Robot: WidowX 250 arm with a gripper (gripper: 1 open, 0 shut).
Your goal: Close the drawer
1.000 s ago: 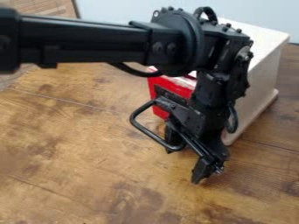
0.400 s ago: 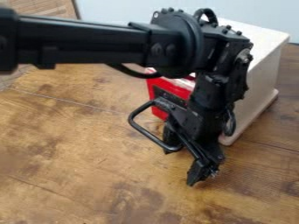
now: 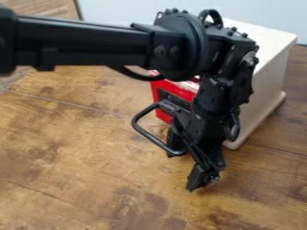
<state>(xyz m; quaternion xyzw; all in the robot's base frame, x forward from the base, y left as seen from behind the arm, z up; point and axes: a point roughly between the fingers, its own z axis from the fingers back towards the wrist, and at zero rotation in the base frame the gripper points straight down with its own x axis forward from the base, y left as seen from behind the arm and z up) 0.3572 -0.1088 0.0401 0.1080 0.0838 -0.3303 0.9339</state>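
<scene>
The red drawer [image 3: 181, 90] sticks partly out of the cream-white cabinet [image 3: 271, 56] at the upper right. Its black loop handle [image 3: 145, 129] juts toward the lower left, just above the wooden table. My black arm reaches in from the left and covers most of the drawer's front. My gripper [image 3: 199, 171] points steeply down right in front of the handle, its tips close to the tabletop. The jaws look open and nothing shows between them. One finger [image 3: 196, 179] hangs lowest, and whether it touches the handle I cannot tell.
The worn wooden table [image 3: 72, 171] spreads to the left and front of the cabinet. The thick black arm link [image 3: 84, 40] crosses the upper left of the view. A wall edge runs behind the cabinet.
The wrist has rolled a little, so the lowest fingertip has swung slightly to the left. The hand has shifted slightly to the left and the drawer has not moved.
</scene>
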